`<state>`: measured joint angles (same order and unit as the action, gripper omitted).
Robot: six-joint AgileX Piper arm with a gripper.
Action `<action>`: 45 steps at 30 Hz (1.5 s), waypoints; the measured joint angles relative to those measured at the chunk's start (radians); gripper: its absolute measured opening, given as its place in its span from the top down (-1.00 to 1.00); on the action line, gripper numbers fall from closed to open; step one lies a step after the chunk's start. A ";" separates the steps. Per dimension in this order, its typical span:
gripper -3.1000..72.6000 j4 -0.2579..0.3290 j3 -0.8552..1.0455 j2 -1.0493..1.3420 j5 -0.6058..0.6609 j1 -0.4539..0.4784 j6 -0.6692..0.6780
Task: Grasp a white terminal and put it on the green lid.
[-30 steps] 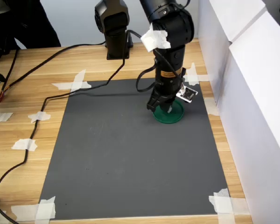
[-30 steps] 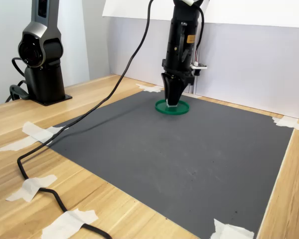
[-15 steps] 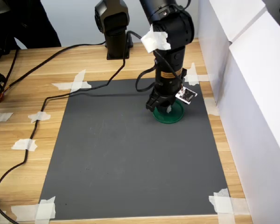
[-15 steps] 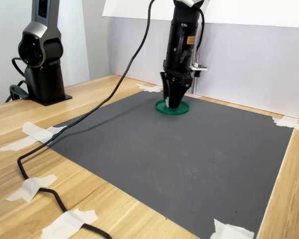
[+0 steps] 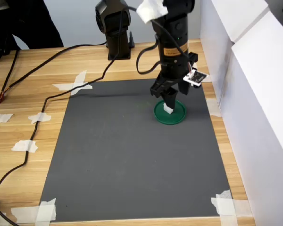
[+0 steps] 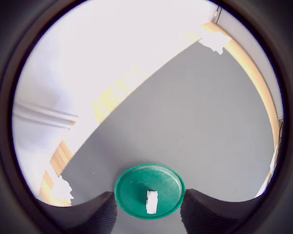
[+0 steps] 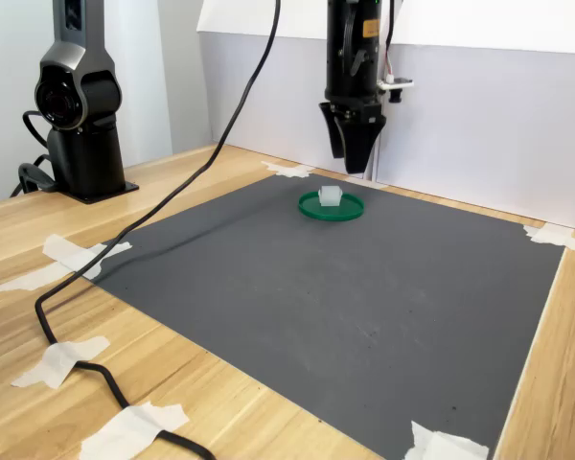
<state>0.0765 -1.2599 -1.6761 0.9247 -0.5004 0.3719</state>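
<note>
Reading the second exterior view from its left, you are looking first at the black post-like unit on its stand (image 7: 77, 101), then at the loose black cable (image 7: 172, 206) trailing across the pale wooden table (image 7: 220, 402) and over the dark grey rectangular mat (image 7: 364, 307); keep the arm's path out of that cable. Next comes the flat round dark-green plastic lid (image 7: 331, 209), lying on the mat's far part, near the white wall panel (image 7: 479, 125). The tiny white plastic terminal block (image 7: 330, 196) is sitting on that lid, toward its lower edge in the wrist view (image 6: 151, 202), inside the rim. Just right of it and above, the black gripper (image 7: 355, 153) is hanging clear of both, its fingers spread wide with nothing between them. By my reading the placing is done and you are clearing away, so you are wanting a straight vertical lift: no sideways drift while the fingertips are low, since a brush against so light a block would likely tip it or push it off the disc. Leave the jaws parted as they are, and check in the wrist view that the terminal is lying flat.
</note>
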 joint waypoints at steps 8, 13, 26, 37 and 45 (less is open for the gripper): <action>0.54 0.025 -0.004 0.126 0.005 0.127 -0.043; 0.92 0.006 0.025 0.241 -0.034 0.284 -0.045; 0.96 -0.038 0.542 0.738 -0.638 0.509 -0.070; 0.96 -0.030 0.976 1.078 -0.898 0.671 -0.208; 0.96 -0.103 1.155 1.222 -1.015 0.678 -0.353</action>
<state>-0.0267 -0.1045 -0.4544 -0.0903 0.1778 0.0185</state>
